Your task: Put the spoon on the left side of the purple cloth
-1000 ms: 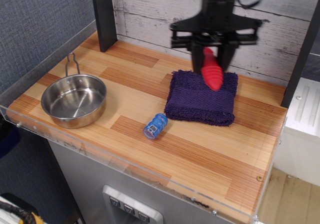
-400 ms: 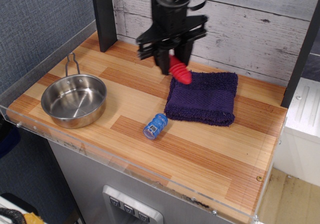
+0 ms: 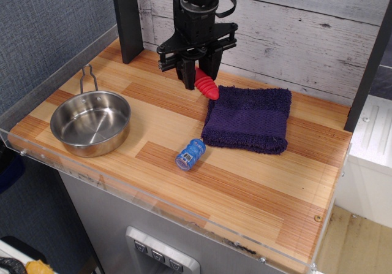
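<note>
My black gripper is shut on the spoon and holds it above the table, just off the back left corner of the purple cloth. Only the spoon's ribbed red handle shows, slanting down to the right out of the jaws; its upper end is hidden by the gripper. The handle's tip hangs at the cloth's left edge. The cloth lies flat and folded on the wooden table, right of centre.
A steel pan with a wire handle sits at the left. A small blue cylinder lies in front of the cloth's left corner. A dark post stands at the back left. A clear rim runs along the table's front edge.
My gripper has carried the spoon leftward, from above the back of the cloth to just past its left edge, and slightly lower.
</note>
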### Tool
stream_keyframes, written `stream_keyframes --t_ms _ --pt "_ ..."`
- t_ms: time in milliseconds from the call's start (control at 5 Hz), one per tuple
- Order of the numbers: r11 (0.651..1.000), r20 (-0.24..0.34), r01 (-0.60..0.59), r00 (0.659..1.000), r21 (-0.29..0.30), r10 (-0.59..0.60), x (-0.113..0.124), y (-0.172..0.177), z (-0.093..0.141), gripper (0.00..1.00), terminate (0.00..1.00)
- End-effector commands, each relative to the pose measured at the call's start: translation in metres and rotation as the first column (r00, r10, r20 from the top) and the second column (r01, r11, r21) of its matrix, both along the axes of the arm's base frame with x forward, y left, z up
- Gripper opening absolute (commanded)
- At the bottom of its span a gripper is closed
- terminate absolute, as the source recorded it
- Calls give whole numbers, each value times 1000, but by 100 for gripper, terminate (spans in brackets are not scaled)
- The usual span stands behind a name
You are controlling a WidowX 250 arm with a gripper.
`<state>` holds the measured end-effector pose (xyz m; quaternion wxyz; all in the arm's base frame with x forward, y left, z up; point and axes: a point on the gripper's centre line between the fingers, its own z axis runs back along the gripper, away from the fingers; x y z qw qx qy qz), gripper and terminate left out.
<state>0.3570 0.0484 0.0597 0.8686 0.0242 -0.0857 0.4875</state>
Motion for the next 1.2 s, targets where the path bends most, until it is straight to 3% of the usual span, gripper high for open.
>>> stream_keyframes --t_ms 0,800,1000 --pt "998 19 -37 999 50 37 8 29 -6 0 0" --pt "998 -13 -4 1000 59 4 18 46 -38 0 0" --pt "999 -54 37 998 31 -35 18 48 -38 100 0"
